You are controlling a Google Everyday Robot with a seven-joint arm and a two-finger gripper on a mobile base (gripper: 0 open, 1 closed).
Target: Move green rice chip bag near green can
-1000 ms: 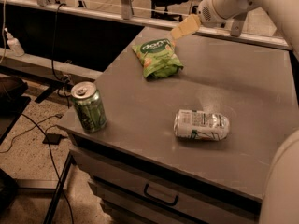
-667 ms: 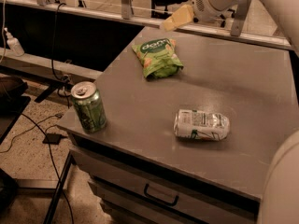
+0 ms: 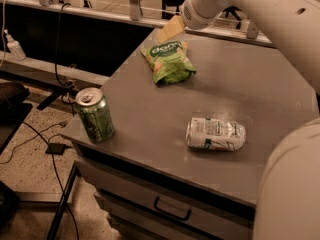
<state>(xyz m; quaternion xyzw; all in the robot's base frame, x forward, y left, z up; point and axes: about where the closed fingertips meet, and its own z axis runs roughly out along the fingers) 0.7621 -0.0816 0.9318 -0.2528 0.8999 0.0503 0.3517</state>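
Note:
The green rice chip bag (image 3: 167, 61) lies flat on the grey table top (image 3: 260, 89), towards its back left. The green can (image 3: 94, 115) stands upright at the table's front left corner, silver top with pull tab showing. My gripper (image 3: 170, 29) hangs from the white arm just above and behind the bag, over the table's back edge, not touching the bag. Bag and can are well apart, about a third of the table's depth between them.
A silver-white can with green stripes (image 3: 216, 134) lies on its side at the table's front middle. The table has a drawer with a handle (image 3: 172, 210) below. Cables (image 3: 30, 144) run on the floor at left. My white arm (image 3: 280, 14) crosses the upper right.
My gripper has moved left along the back edge of the table, now nearer above the chip bag. The bag and both cans have not moved.

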